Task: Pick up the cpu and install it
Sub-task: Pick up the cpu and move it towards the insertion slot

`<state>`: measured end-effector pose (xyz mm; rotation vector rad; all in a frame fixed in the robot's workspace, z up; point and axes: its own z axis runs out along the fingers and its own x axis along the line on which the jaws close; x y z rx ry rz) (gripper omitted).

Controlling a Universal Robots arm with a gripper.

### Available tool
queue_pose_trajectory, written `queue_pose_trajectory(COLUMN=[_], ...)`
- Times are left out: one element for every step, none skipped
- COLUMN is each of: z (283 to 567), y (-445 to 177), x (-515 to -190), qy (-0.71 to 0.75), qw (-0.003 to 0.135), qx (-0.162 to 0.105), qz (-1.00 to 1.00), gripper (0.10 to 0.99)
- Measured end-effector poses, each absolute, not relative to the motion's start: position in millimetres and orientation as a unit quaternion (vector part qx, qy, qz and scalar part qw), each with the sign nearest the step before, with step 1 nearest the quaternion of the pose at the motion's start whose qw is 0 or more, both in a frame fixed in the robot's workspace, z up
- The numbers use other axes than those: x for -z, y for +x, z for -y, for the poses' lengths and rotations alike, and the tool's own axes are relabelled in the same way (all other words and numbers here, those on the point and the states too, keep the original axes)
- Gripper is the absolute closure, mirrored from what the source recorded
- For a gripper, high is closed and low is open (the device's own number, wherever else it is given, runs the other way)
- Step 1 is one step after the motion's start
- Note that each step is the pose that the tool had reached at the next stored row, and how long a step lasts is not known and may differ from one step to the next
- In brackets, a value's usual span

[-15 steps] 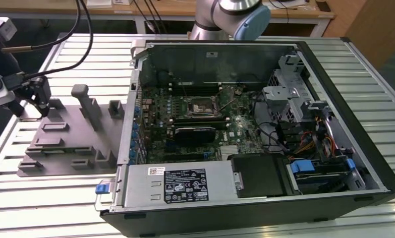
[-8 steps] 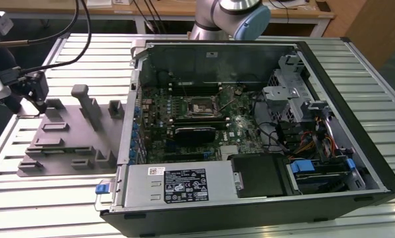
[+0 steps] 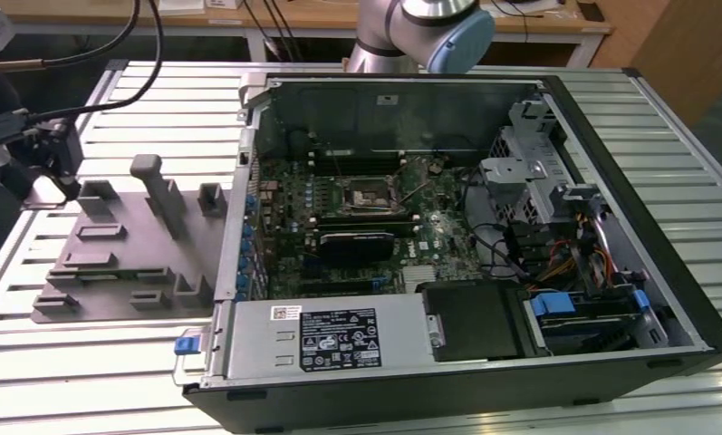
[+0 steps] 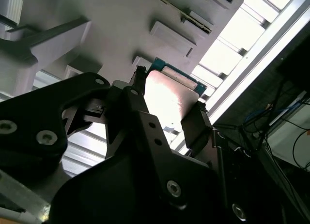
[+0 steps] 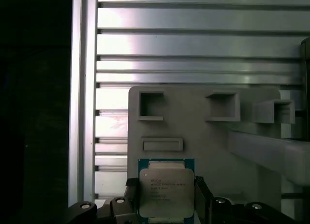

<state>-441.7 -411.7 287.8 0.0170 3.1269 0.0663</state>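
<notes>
- In the exterior view, the gripper [image 3: 61,181] hung at the far corner of the grey fixture plate [image 3: 131,263], on the exterior view's left, with cables trailing off it.
- The open computer case [image 3: 699,308] lay on the slatted metal table [image 3: 95,372] just beside the plate, on the exterior view's right. Its motherboard [image 3: 324,236] faced up, and the black square socket [image 3: 367,195] sat near the middle of the board.
- The arm's base [image 3: 421,27] stood behind the case.
- In the second wrist view, the cpu [image 4: 169,91] sat squarely between the two black fingers [image 4: 193,125]. Its shiny metal top caught the light and a blue-green edge showed at its far end.
- The claw [image 4: 168,102] was clenched on the chip, one finger against each opposite side.
- In the first wrist view, the cpu [image 5: 166,185] appeared square-on, silver top up with a green rim around it. A finger [image 5: 202,197] pressed each side edge, the gripper [image 5: 166,197] grasping it.
- The chip was over the fixture plate [image 5: 208,132], near a flat raised bar [image 5: 162,145] and two square pockets. It was lifted clear of the plate.
- The table's slats [image 5: 193,45] lay beyond.
</notes>
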Motion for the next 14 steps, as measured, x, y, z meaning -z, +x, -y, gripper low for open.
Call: queue_pose_trajectory(z=[412, 412, 412, 412, 412, 412, 412, 412, 412, 412, 412, 411, 411, 411], y=[-442, -442, -442, -442, -442, -442, -442, -442, -442, -442, -442, -442, -442, -442], x=[-289, -291, -293, -295, -297, -298, -300, -302, -304, -305, -307, -308, -310, -311], qy=[0.005, 0.005, 0.005, 0.005, 0.005, 0.005, 0.005, 0.005, 0.005, 0.005, 0.005, 0.005, 0.005, 0.005], qw=[0.007, 0.007, 0.007, 0.007, 0.007, 0.007, 0.007, 0.007, 0.007, 0.007, 0.007, 0.007, 0.007, 0.007], qx=[-0.021, -0.021, -0.021, -0.021, -0.021, -0.021, -0.021, -0.021, -0.021, -0.021, -0.021, -0.021, -0.021, -0.021], qz=[-1.000, -1.000, -1.000, -1.000, -1.000, -1.000, -1.000, -1.000, -1.000, -1.000, -1.000, -1.000, -1.000, -1.000], gripper=[0.545, 0.545, 0.545, 0.545, 0.545, 0.545, 0.545, 0.545, 0.545, 0.545, 0.545, 0.545, 0.545, 0.545])
